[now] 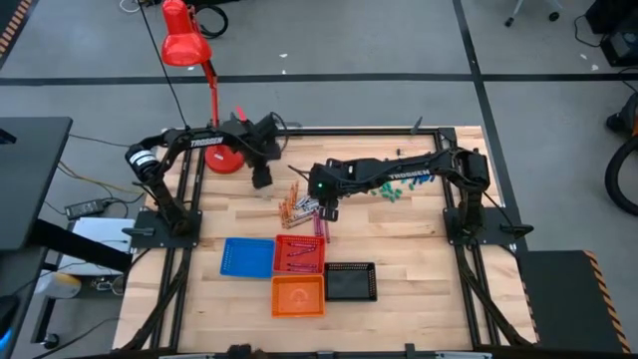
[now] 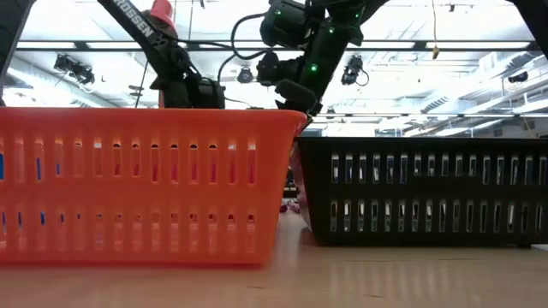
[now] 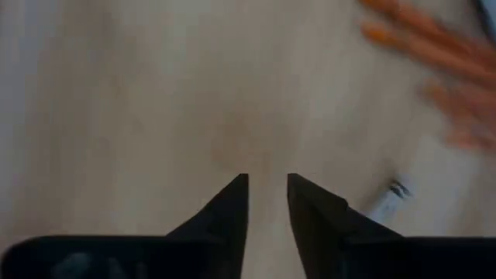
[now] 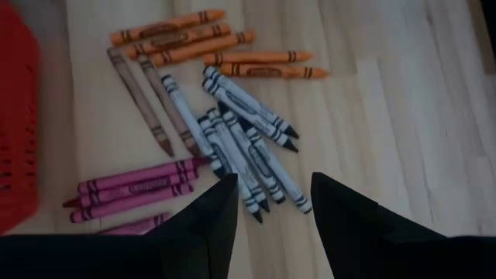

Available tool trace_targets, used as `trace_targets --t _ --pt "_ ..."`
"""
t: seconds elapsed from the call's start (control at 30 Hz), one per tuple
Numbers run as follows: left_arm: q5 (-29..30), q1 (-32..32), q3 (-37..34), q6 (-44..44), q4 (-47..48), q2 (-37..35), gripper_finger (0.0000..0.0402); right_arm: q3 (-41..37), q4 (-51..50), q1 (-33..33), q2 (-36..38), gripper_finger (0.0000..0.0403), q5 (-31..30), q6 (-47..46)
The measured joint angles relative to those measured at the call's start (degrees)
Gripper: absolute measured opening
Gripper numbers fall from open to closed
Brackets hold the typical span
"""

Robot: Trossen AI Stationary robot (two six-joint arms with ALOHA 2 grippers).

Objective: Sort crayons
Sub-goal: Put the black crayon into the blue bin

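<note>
Crayons (image 4: 209, 132) lie loose on the wooden surface (image 1: 419, 249) just behind the row of small trays: an orange cluster (image 4: 209, 46), two brownish ones (image 4: 143, 97), a grey-silver bunch (image 4: 248, 147) and a magenta group (image 4: 132, 190) beside the red tray (image 4: 15, 116). The right gripper (image 4: 271, 213) hangs directly over this pile with its jaws apart and nothing between them. The grey-silver crayons sit just ahead of its fingertips, their long axes running roughly along the direction the wrist camera looks (so the gap between the jaws crosses them, which suits a pinch across a barrel). The left gripper (image 3: 267, 201) hovers over bare wood at the far edge of the pile, jaws slightly parted and empty, with a few orange crayons (image 3: 426, 46) off to one side. By my reading the right arm is the nearer one and better lined up for the next pick.
</note>
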State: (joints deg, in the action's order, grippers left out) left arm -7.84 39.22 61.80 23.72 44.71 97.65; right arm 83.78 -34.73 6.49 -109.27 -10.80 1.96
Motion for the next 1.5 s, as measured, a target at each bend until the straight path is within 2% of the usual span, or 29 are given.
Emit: trace_targets --t 0.13,0.2,0.27,0.4,0.43,0.57,0.8,1.07,1.27,1.5 --pt "-0.4 -5.2 -0.1 -3.5 13.1 0.0 0.0132 -1.7 1.7 -0.5 0.0 0.0168 -0.5 0.0" --pt "0.6 -9.1 -0.9 -6.0 16.7 -0.1 0.0138 -2.7 1.8 -0.5 0.0 0.0168 -0.5 -0.4" --pt "3.6 -13.5 -2.5 -6.4 18.8 -0.1 0.0143 -3.5 2.3 -0.5 0.0 0.0168 -0.3 -0.9" --pt "14.1 -20.4 -5.9 -8.6 18.6 -0.1 0.0151 -5.8 5.7 -0.6 0.0 0.0168 -0.1 -0.6" --pt "14.4 -21.3 -6.8 -9.4 18.7 -0.1 0.0152 -6.0 6.4 -0.6 0.0 0.0168 -0.1 -0.5" --pt "11.4 -24.3 -10.8 -11.4 20.1 -0.1 0.0156 -6.5 6.4 -0.6 0.0 0.0168 -0.1 -0.4" --pt "11.2 -25.2 -13.5 -13.8 18.5 -1.6 0.0156 -6.5 8.6 -0.6 0.0 0.0168 0.3 0.1" --pt "10.1 -27.0 -13.5 -18.5 21.4 -12.6 0.0156 -6.5 8.1 -0.5 0.0 0.0168 0.5 -0.5" --pt "4.3 -31.8 -13.5 -26.6 23.9 -20.0 0.0156 -6.5 8.1 -1.3 0.0 0.0168 0.5 -0.8" --pt "4.4 -40.8 -14.0 -34.6 24.2 -23.1 0.0156 -6.5 8.4 -3.1 0.0 0.0168 0.5 -0.9"
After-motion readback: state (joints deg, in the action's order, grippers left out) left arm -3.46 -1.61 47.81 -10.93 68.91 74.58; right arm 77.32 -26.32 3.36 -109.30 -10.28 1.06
